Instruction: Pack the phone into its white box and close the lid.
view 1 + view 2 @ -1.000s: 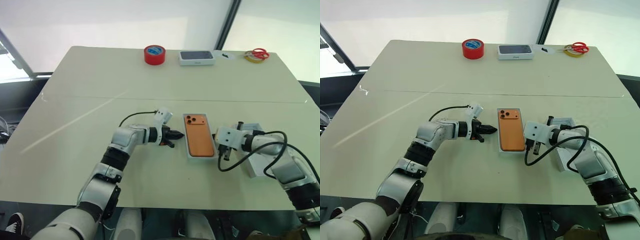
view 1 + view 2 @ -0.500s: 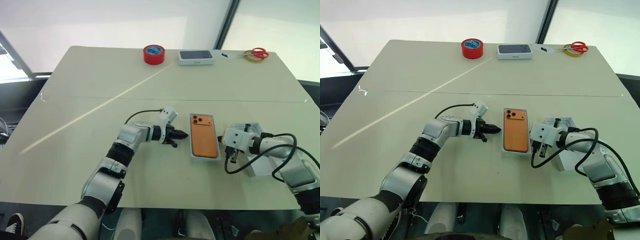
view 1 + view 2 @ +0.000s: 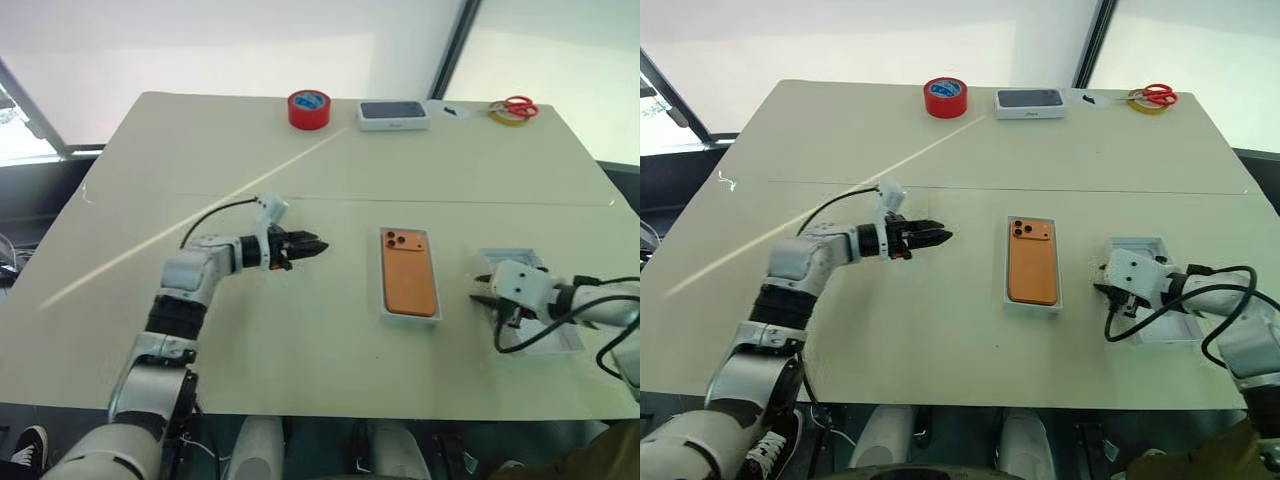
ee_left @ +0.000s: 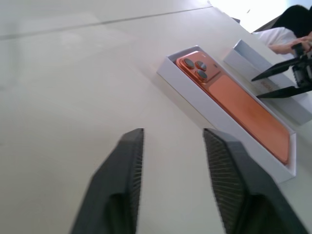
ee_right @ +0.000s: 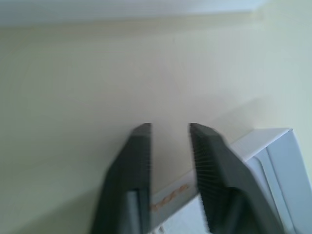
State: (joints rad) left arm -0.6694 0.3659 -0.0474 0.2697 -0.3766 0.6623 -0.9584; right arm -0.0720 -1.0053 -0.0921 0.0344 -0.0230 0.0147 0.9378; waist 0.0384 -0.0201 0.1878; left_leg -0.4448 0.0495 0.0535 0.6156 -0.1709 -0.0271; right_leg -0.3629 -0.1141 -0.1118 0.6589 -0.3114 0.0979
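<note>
The orange phone (image 3: 409,272) lies camera side up inside the shallow white box (image 3: 383,288) at the table's middle. To its right the lid (image 3: 1140,248) rests open side up. My left gripper (image 3: 318,245) hovers left of the box, well apart from it, pointing toward it, open and empty; the left wrist view shows its fingers (image 4: 126,161) spread, with the phone (image 4: 234,105) beyond. My right gripper (image 3: 1101,290) is at the lid's left edge, between lid and box, open and empty. Its fingers (image 5: 141,156) reach over the lid's wall (image 5: 273,151).
Along the far edge stand a red tape roll (image 3: 309,108), a white box with a dark phone picture (image 3: 393,115), a small white disc (image 3: 452,112) and red-handled scissors on a yellow roll (image 3: 513,107). A black cable (image 3: 545,325) loops over the lid.
My left gripper has pulled away to the left of the box and opened. My right gripper has drawn back right to the lid's edge and opened. Phone and box have shifted a little to the right.
</note>
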